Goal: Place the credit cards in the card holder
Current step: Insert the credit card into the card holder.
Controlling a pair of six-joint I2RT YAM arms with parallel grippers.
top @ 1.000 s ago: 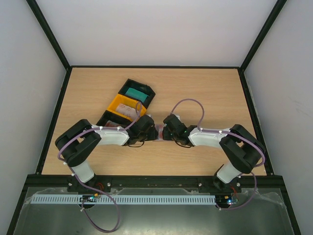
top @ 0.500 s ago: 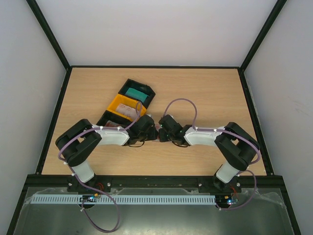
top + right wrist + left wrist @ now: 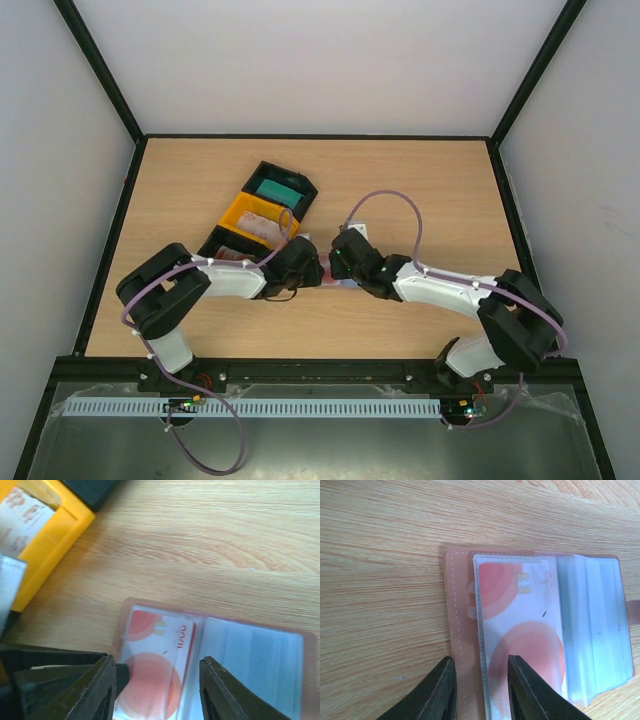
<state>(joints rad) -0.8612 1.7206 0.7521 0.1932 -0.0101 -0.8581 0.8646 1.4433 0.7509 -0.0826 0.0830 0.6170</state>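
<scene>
- Top view: left tool (image 3: pixel 312 270) and right tool (image 3: pixel 338 262) sit nose to nose mid-worktop (image 3: pixel 430 190). The card holder (image 3: pixel 328 276) lies between them, mostly hidden. Spare credit cards (image 3: pixel 262 220) wait in the yellow tray (image 3: pixel 238 208) and the black tray (image 3: pixel 300 180), back-left.
- Left wrist: the holder lies open and flat. A red-and-white card (image 3: pixel 520 630) sits in the clear sleeve next to the stitched brown border. Left jaws are partway apart, straddling that border. Can't tell if they clamp it or just press it down. The empty sleeves (image 3: pixel 592 625) are on the far half.
- Right wrist: right tool is released, jaws wide, nothing between them, hovering over the seated card.
- My read: this card is in, so the step is to back off cleanly.
- Lift the right tool straight up so a fingertip doesn't drag the sleeve or pull the card out.
- Left should hold the holder down throughout, or it will skate on the wood.
- Feed the next card at a shallow angle into an empty sleeve.
</scene>
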